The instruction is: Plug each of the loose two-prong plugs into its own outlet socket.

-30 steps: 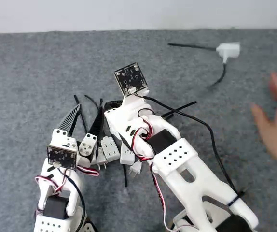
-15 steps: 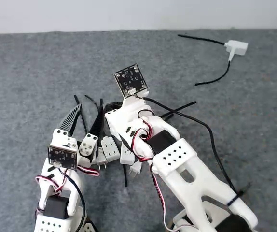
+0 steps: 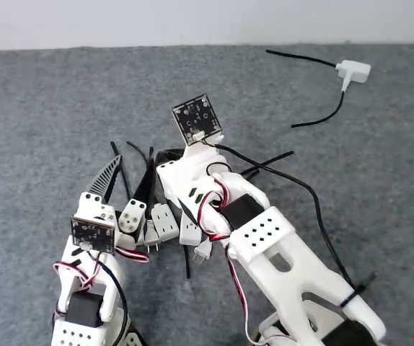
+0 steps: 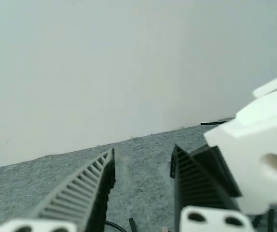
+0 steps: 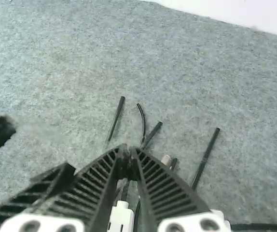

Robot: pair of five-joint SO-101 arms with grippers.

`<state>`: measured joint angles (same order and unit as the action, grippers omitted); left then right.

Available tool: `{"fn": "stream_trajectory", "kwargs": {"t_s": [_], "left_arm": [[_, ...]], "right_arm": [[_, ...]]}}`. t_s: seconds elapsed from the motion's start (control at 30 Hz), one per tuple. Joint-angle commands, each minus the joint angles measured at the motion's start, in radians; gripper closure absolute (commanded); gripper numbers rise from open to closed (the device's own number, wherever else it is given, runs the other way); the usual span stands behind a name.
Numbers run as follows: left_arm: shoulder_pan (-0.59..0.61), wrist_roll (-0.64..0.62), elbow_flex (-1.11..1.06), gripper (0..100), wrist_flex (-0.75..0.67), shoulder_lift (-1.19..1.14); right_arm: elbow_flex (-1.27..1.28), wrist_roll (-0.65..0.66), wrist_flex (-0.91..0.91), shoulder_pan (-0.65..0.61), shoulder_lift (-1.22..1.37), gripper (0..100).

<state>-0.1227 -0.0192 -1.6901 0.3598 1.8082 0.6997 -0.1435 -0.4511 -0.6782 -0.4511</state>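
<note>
A white outlet socket (image 3: 355, 71) with a plug in it, a black cord on each, lies far off at the back right of the grey carpet. Several small white plug and socket pieces (image 3: 166, 220) cluster between the two arms, prongs pointing toward the front. My left gripper (image 3: 133, 162) (image 4: 142, 153) stands open just behind that cluster, nothing between its black fingers. My right gripper (image 5: 127, 151) has its fingertips pressed together, shut, above loose black cord ends (image 5: 143, 121). A white piece (image 5: 121, 214) shows low between its fingers; I cannot tell whether it is held.
Black cords (image 3: 304, 187) run from under the right arm toward the back right. Short cord ends (image 3: 136, 150) fan out behind the left gripper. The carpet ends at a pale wall (image 3: 192, 21) at the back.
A person's hand at the right edge one second ago has gone. The far white socket and its plug have shifted a little to the right with their cords. Both arms have stayed still.
</note>
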Motion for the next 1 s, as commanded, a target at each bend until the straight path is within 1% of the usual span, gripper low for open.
{"fn": "stream_trajectory", "kwargs": {"t_s": [0.0,0.1,0.2,0.23,0.3,0.37,0.4,0.47,0.53,0.6,0.67,0.73,0.83,0.97], "left_arm": [[-0.046,-0.008,0.012,80,-0.012,0.011],[-0.051,-0.008,0.027,80,-0.012,0.011],[-0.051,-0.006,0.059,80,-0.012,0.011],[-0.049,0.003,0.074,80,-0.012,0.011],[-0.021,0.032,0.097,80,-0.002,0.011],[0.051,0.049,0.117,80,0.031,0.011],[0.081,0.055,0.130,80,0.064,0.011],[0.110,0.063,0.183,80,0.181,0.009],[0.107,0.126,0.263,79,0.325,0.009],[0.097,0.157,0.331,77,0.431,0.009],[0.094,0.158,0.375,76,0.508,0.009],[0.094,0.158,0.397,76,0.563,0.009],[0.106,0.161,0.394,76,0.577,0.005],[0.115,0.184,0.390,76,0.568,-0.091]], "right_arm": [[0.006,-0.008,0.027,0.019,-0.054,99.0],[0.002,-0.003,0.038,0.022,-0.065,99.0],[0.006,-0.002,0.048,0.041,-0.150,99.0],[0.011,-0.002,0.035,0.064,-0.188,99.0],[0.014,-0.002,-0.010,0.156,-0.275,99.0],[0.017,-0.005,-0.079,0.255,-0.377,99.0],[0.017,-0.002,-0.127,0.311,-0.427,99.0],[0.017,0.000,-0.249,0.421,-0.526,99.0],[0.015,0.000,-0.378,0.503,-0.613,99.0],[0.015,0.000,-0.483,0.549,-0.679,99.0],[0.014,0.008,-0.584,0.555,-0.717,99.1],[0.014,0.066,-0.656,0.544,-0.727,99.1],[0.017,0.166,-0.733,0.492,-0.727,99.1],[0.020,0.203,-0.791,0.469,-0.725,99.1]]}}
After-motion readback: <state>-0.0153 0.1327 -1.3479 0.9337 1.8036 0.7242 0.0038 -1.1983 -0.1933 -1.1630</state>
